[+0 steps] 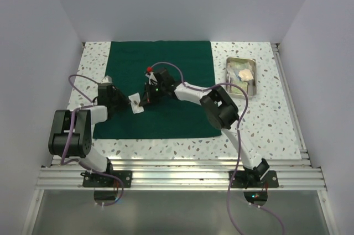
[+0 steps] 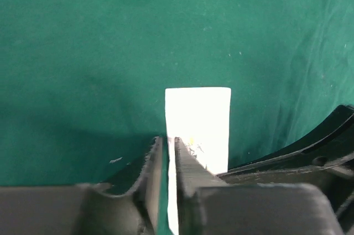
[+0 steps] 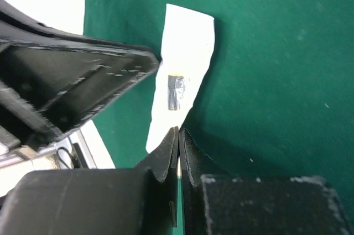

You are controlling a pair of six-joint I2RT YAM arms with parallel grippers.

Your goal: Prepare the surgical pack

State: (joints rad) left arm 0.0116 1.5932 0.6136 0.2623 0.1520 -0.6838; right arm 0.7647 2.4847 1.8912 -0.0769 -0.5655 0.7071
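A dark green cloth [image 1: 177,63] lies flat across a speckled terrazzo-patterned surface [image 1: 271,127], its weave soft and faintly creased. Close by to its right sits a small shiny rectangular steel tray [image 1: 255,87] holding pale, crinkled pouches [image 1: 243,73]. Over the cloth's left half both arms meet at one flat white packet [image 3: 185,41], thin and rectangular, with a small dark mark at its middle. The right fingers [image 3: 191,155], matt black and scuffed, are pressed together on the packet's near edge. The left fingers [image 2: 155,166] stand a narrow slit apart with the packet's edge running through it; I cannot tell whether they pinch it. Each arm's black housing crowds the other's view. Purple cables [image 1: 72,83] loop beside the arms.
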